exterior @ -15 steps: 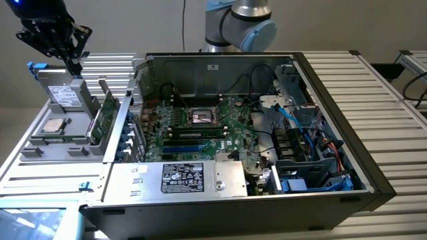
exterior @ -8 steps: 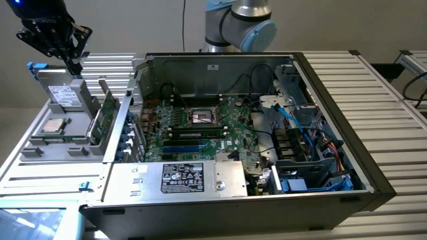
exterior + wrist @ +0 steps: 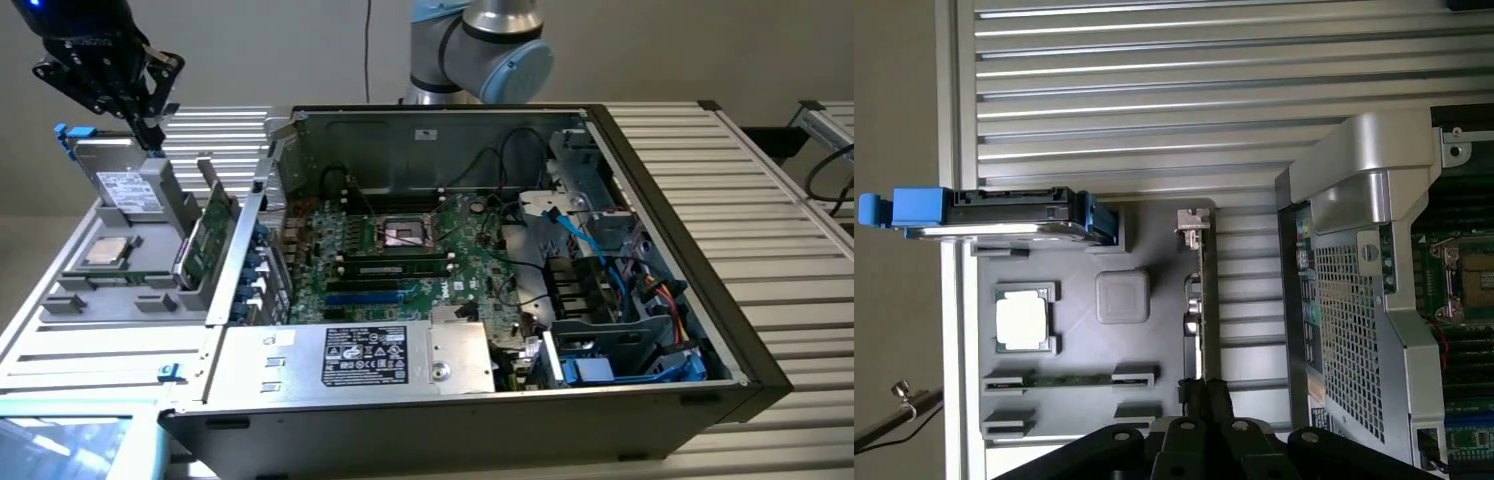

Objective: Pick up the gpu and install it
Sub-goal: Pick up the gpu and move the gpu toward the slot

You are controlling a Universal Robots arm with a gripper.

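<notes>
The gpu (image 3: 203,238) stands on edge in a slot of the grey parts tray (image 3: 80,300), to the exterior view's left of the open computer case (image 3: 667,330). In the wrist view the gpu (image 3: 1203,300) appears edge-on, with its silver end bracket (image 3: 1192,225) at the far end. My gripper (image 3: 146,130) hangs above the gpu, in line with it, to the side of the upright hard drive (image 3: 127,190). Its black fingers (image 3: 1194,400) are shut with nothing between them.
The tray also holds a CPU (image 3: 107,252), a RAM stick (image 3: 1069,378) and the blue-railed hard drive (image 3: 1004,215). Inside the case lie the green motherboard (image 3: 400,250), cables (image 3: 601,260) and the power supply (image 3: 360,355). Ribbed metal table (image 3: 787,250) surrounds everything.
</notes>
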